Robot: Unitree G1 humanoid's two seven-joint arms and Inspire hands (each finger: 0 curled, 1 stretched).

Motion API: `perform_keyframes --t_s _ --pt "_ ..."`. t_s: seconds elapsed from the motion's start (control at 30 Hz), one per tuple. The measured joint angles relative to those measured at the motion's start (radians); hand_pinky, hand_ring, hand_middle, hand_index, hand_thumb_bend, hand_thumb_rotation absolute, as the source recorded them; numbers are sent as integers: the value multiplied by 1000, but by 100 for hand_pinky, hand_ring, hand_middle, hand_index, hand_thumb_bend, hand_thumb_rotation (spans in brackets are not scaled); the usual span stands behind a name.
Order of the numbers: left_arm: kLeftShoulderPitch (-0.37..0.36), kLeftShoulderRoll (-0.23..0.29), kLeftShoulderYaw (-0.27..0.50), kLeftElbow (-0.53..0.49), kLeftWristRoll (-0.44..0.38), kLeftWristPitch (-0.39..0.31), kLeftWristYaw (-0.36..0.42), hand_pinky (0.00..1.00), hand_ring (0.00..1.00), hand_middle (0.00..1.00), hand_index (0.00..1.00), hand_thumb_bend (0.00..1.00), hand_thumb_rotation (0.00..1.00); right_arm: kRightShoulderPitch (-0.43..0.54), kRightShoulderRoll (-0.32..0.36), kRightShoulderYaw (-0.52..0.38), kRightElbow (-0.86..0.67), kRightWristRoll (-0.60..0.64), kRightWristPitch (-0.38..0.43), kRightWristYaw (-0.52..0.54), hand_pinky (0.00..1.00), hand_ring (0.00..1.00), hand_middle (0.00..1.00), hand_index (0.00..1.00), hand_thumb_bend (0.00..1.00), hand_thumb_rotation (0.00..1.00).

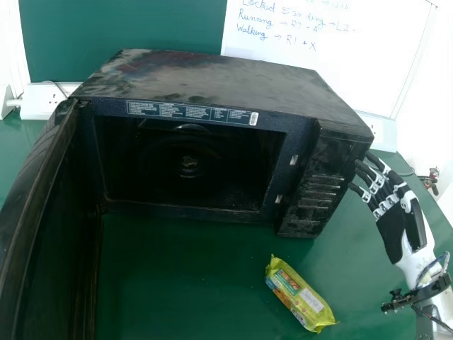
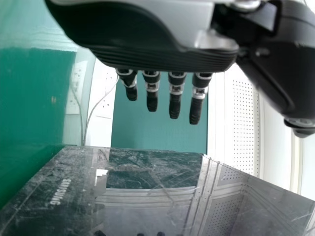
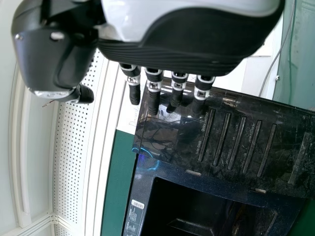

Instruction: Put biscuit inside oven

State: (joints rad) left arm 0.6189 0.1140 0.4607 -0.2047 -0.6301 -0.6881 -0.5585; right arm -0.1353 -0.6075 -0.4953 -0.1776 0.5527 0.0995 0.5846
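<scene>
Right robot hand [image 1: 393, 225], fingers extended, empty, sits at the microwave oven's [image 1: 212, 81] four o'clock; left robot hand [image 2: 152, 55] is open, empty. Biscuit packet [image 1: 300, 294] lies at the oven's five o'clock on the desk [image 1: 177, 276].

Biscuit packet [image 1: 301, 294] on table [image 1: 177, 276], before oven [image 1: 212, 81]; board [image 1: 325, 60] behind.

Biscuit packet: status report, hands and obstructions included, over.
Left hand open, right hand open beside oven. Biscuit packet on table in front, not inside. Door open, not blocking the cavity.
</scene>
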Motion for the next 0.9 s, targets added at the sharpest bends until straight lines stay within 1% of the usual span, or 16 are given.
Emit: perform_keyframes --t_s 0.07,0.27,0.37,0.43,0.5,0.6,0.67,0.77,0.83,0.87,0.9 --pt "-3 0 0 1 0 0 -1 99 96 96 99 100 100 0 0 0 0 0 0 0 91 90 94 100 50 83" --pt "-16 -1 0 17 -1 -11 -21 97 96 96 98 100 100 0 0 -1 3 0 0 8 93 91 95 100 49 86" --pt "-14 -1 0 16 -1 -12 -26 95 95 95 98 100 100 0 -1 -5 7 0 -1 18 94 91 95 100 49 85" --pt "-7 -2 0 12 -1 -11 -26 92 94 95 98 100 100 2 -3 -9 10 -6 -11 32 94 91 95 100 49 84" --pt "-3 -4 -1 11 -1 -11 -28 90 92 94 96 100 100 5 -10 -10 16 -33 -39 45 93 91 95 100 50 84" --pt "3 -5 -1 8 -1 -11 -28 98 95 96 98 100 100 21 -37 -10 18 -98 -100 72 94 92 96 100 50 84" --pt "6 -6 -2 4 -1 -9 -28 99 96 97 99 100 100 35 -65 -9 17 -133 -134 99 96 93 96 100 51 83" --pt "12 -7 -4 -8 -1 -7 -28 90 93 95 97 100 100 45 -104 -9 16 -188 -197 127 97 94 96 100 50 84" --pt "12 -9 -4 -10 -1 -7 -28 88 92 93 96 100 100 45 -115 -8 17 -204 -239 151 98 94 96 100 51 84" --pt "12 -10 -5 -10 -1 -7 -28 84 91 93 95 100 100 46 -121 -6 17 -218 -259 160 97 93 96 100 51 85" --pt "12 -11 -5 -10 0 -7 -28 83 90 93 94 100 100 51 -134 -3 15 -245 -279 164 97 93 96 100 50 85"
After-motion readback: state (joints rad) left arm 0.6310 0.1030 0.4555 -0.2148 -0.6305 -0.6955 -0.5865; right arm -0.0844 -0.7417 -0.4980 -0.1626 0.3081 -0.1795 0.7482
